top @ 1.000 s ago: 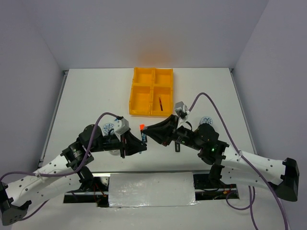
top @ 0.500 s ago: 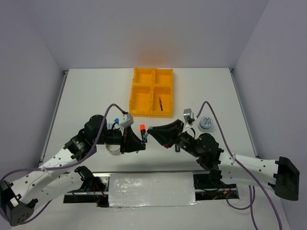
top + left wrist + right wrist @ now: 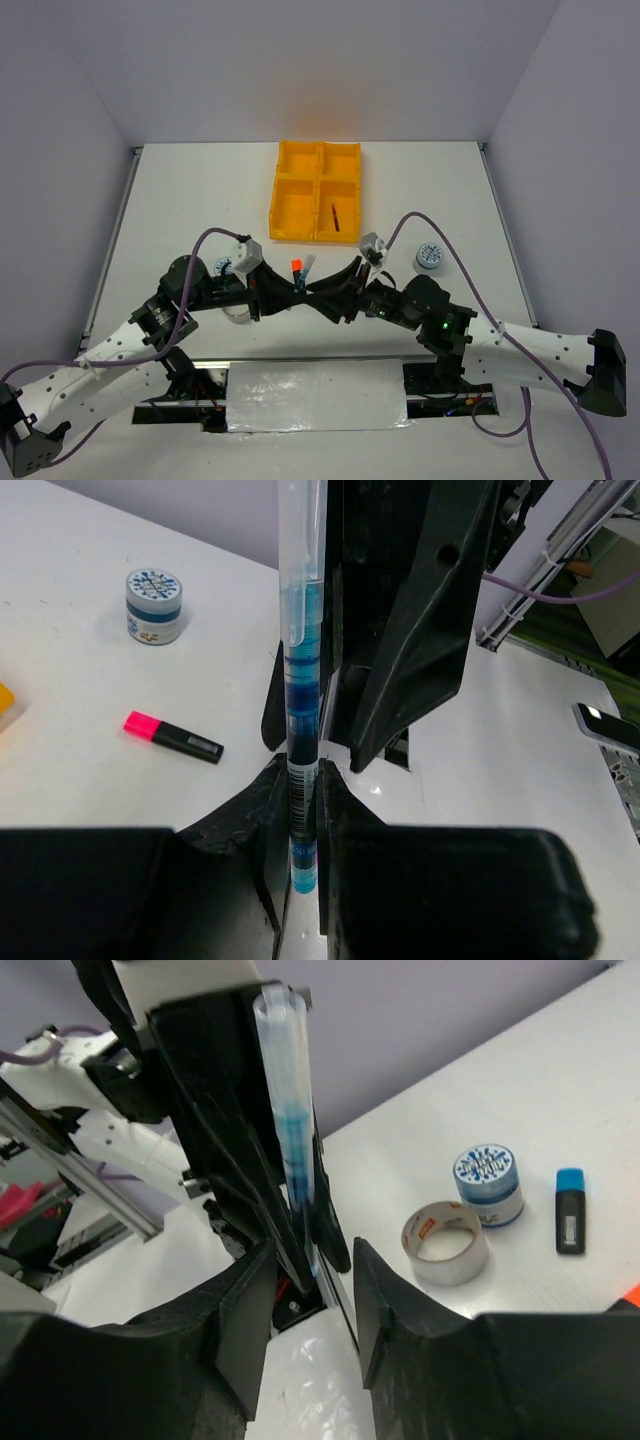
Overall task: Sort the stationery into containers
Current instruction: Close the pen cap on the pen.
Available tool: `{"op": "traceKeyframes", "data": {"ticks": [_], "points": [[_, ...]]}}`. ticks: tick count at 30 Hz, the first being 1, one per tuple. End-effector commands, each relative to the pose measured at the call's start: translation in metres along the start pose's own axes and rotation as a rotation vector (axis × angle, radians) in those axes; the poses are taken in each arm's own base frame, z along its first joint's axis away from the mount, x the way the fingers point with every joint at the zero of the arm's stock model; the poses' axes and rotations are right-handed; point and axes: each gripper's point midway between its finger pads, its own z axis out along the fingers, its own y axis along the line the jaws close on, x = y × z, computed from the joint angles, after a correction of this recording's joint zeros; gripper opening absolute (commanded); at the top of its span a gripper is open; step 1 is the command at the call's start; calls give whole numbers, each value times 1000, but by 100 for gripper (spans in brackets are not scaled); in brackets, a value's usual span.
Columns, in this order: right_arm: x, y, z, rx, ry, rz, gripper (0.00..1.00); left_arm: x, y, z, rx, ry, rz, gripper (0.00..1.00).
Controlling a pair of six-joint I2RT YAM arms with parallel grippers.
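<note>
Note that the left claw [image 3: 300, 792] is pressed together on the teal pen [image 3: 301, 670], pinching it near its lower end. The pen stands roughly upright above the table [image 3: 180, 200], with its clear upper barrel rising past the fingers. The right claw [image 3: 305, 1260] faces the left claw at close range. Its jaws are spread, one to each side of the pen's lower part, and the right wrist view shows a gap between each finger and the pen. In the top view you will find both claws meeting near the middle of the table, on the near side of the yellow-orange tray [image 3: 275, 195] and well apart from it. The dark red pen [image 3: 335, 216] lies in the tray's near-right compartment. The other three compartments show only bare plastic. An orange highlighter [image 3: 296, 266] appears just beyond the two claws (its cap is the only part you can see clearly). On the left arm's side, the grey tape ring [image 3: 445, 1243] lies flat just beside a blue-white jar [image 3: 488, 1185], with the blue highlighter [image 3: 570, 1222] near them on the table. On the right arm's side, a second blue-white jar [image 3: 154, 605] stands upright, and the pink highlighter [image 3: 172, 738] lies flat near it, not touching.
</note>
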Motion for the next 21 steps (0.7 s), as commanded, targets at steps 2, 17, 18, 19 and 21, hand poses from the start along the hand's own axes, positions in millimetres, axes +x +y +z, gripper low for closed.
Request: {"op": "traceKeyframes", "data": {"ticks": [2,17,18,19,21], "points": [[-23,17,1,-39,-25,-24,45,-20,-3,3,11,-92,50,0],[-53,22,22,-26,-84,-55,46,-15,-15,5,44,-101,40,0],[-51,22,24,-24,-78,-59,42,-16,-15,5,44,-103,40,0],[-50,22,24,-26,-77,-58,38,-17,-15,4,42,-107,39,0],[-46,19,26,-22,-70,-57,25,-21,-14,4,26,-120,38,0]]}}
